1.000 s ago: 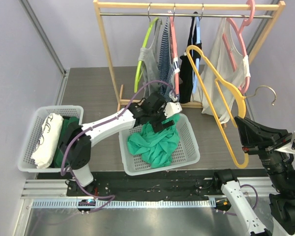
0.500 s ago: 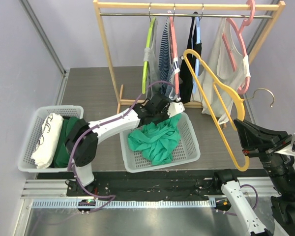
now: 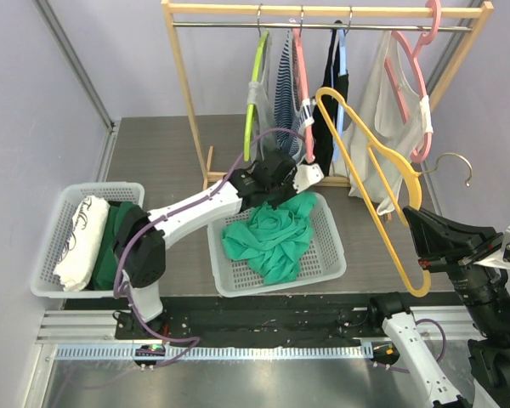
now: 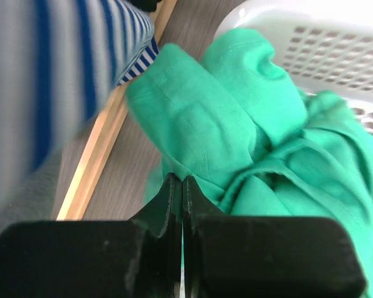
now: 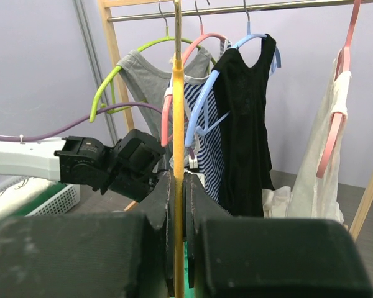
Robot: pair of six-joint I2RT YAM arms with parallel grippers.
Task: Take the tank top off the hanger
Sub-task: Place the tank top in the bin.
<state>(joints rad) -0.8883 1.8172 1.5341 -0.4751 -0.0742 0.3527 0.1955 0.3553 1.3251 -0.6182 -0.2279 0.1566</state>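
Observation:
The green tank top [image 3: 272, 234] lies bunched in the white basket [image 3: 333, 259] at the middle; in the left wrist view the tank top [image 4: 236, 124] fills the space just beyond the fingertips. My left gripper [image 3: 293, 189] [image 4: 182, 180] hovers over the basket's back edge, shut on an edge of the green tank top. The bare yellow hanger [image 3: 374, 161] [image 5: 177, 124] stands up at the right. My right gripper [image 3: 415, 223] [image 5: 179, 180] is shut on its shoulder, just below the hook.
A wooden clothes rack [image 3: 185, 93] stands behind the basket, carrying a green hanger [image 3: 253, 85] with a grey top, a striped top [image 3: 285, 102], a black top [image 3: 327, 119] and a white top [image 3: 382, 110]. A second basket [image 3: 47, 255] with folded clothes sits at the left.
My left gripper has shut and lifted back toward the rack, holding an edge of the green tank top. The yellow hanger has swung slightly left in my right gripper.

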